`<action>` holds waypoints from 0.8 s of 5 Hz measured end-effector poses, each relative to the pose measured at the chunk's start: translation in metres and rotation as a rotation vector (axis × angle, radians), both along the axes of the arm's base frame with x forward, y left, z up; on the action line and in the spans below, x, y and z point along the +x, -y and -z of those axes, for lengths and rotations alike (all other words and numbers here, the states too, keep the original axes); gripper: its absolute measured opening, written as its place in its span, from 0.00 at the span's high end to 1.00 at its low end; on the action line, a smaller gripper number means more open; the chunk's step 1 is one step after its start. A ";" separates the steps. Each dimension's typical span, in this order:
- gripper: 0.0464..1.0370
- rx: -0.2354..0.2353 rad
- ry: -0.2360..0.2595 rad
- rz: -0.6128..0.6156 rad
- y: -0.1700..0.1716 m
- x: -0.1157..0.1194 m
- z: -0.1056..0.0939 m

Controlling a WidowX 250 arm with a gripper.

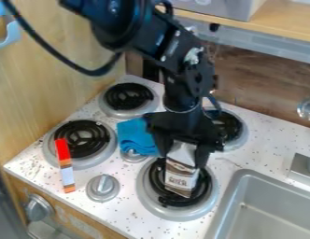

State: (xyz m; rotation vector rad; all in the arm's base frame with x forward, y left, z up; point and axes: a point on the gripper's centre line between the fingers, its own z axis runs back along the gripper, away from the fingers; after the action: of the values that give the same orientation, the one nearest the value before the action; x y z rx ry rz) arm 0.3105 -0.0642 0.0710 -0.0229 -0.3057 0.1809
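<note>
We listed, left to right: one slim red-and-white box; one rumpled blue cloth; one brown-and-white carton, tilted over a black coil burner, judged light and crushable, best taken by its upper sides, where the black two-finger gripper, partly open, clasped it.

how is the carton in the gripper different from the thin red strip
The carton is held by the gripper over a burner; the thin strip lies across another burner's edge and the counter. The carton is broad, brown and white; the strip is narrow, red, white and orange. Both are longer than wide.
</note>
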 end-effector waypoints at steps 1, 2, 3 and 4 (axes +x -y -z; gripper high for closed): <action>0.21 -0.003 -0.021 -0.006 -0.005 -0.022 0.002; 0.21 0.015 -0.037 -0.071 -0.022 -0.028 0.005; 0.21 0.016 -0.025 -0.124 -0.043 -0.031 0.003; 0.21 0.023 -0.025 -0.148 -0.059 -0.034 0.011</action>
State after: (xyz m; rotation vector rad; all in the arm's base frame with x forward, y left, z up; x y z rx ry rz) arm 0.2768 -0.0048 0.0598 0.0249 -0.2842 0.3247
